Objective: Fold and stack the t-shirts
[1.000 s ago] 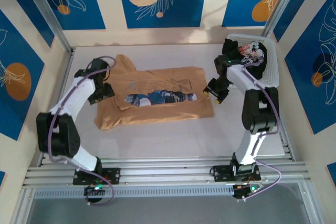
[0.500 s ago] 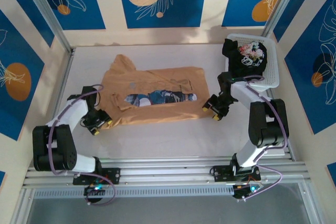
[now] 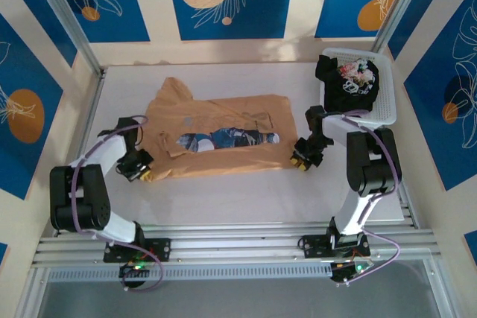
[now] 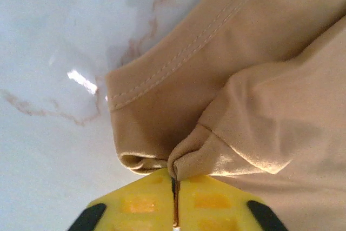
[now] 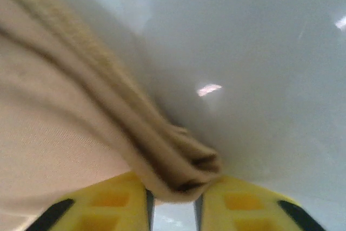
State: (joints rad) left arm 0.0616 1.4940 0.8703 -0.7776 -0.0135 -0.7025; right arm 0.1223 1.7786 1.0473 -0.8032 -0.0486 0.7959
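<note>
On the white surface (image 3: 238,195) the tan t-shirt (image 3: 223,135) lay spread flat, with blue print showing through a gap along its middle. Left claw (image 3: 141,172) sat at the shirt's near-left corner. Its wrist view showed the yellow pads pressed together with a thin fold of tan hem pinched between them. Right claw (image 3: 302,160) sat at the near-right corner, pads slightly apart, clamped on a thicker bunched corner of the same shirt. Black t-shirt (image 3: 344,78) with white-pink print lay heaped in the white basket (image 3: 386,113) at far right.
</note>
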